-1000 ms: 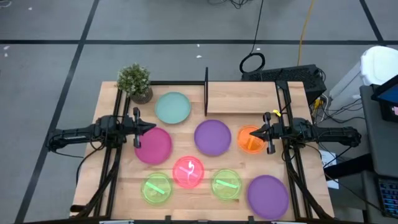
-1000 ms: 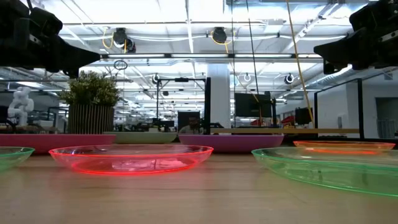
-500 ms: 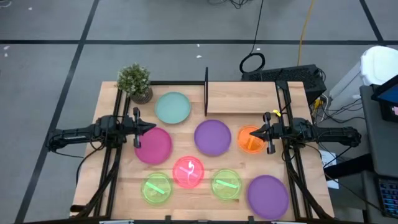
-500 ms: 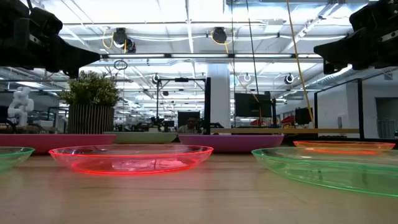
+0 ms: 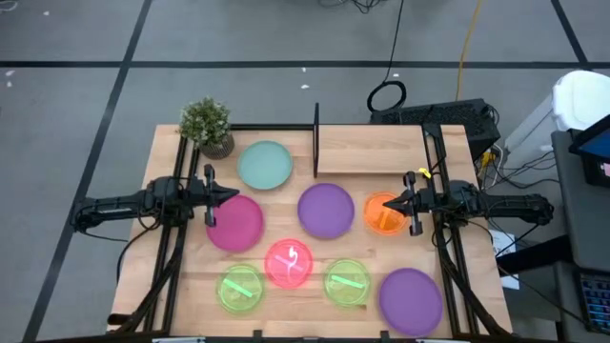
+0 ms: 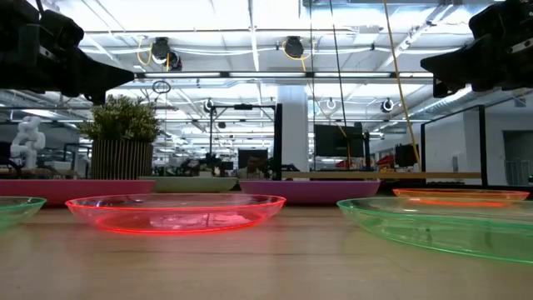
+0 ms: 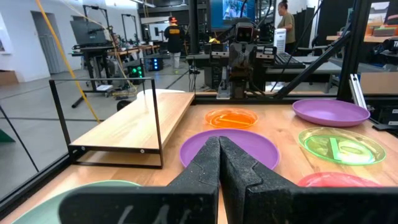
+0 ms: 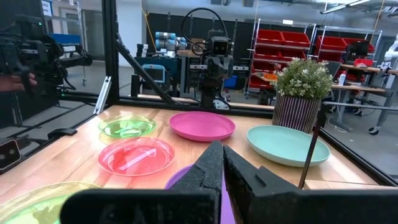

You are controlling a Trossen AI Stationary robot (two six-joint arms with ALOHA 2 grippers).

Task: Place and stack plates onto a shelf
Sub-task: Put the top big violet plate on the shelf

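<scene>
Several plates lie flat on the wooden table: teal (image 5: pixel 265 164), magenta (image 5: pixel 234 222), purple (image 5: pixel 326 210), orange (image 5: pixel 380 215), pink (image 5: pixel 289 263), two green (image 5: pixel 240 288) (image 5: pixel 347 282), and a second purple (image 5: pixel 411 297). The shelf (image 5: pixel 370 151), a light board with a black upright panel (image 5: pixel 315 140), stands at the far middle with nothing on it. My left gripper (image 5: pixel 232 195) hovers shut and level above the magenta plate's far rim. My right gripper (image 5: pixel 389 203) hovers shut and level above the orange plate. Both sets of shut fingers show in the wrist views (image 7: pixel 220 155) (image 8: pixel 222 163).
A potted plant (image 5: pixel 206 126) stands at the far left corner beside the teal plate. Black frame rails (image 5: pixel 170 257) (image 5: pixel 456 267) run along the table's left and right sides. People stand in the room beyond the table (image 7: pixel 171 38).
</scene>
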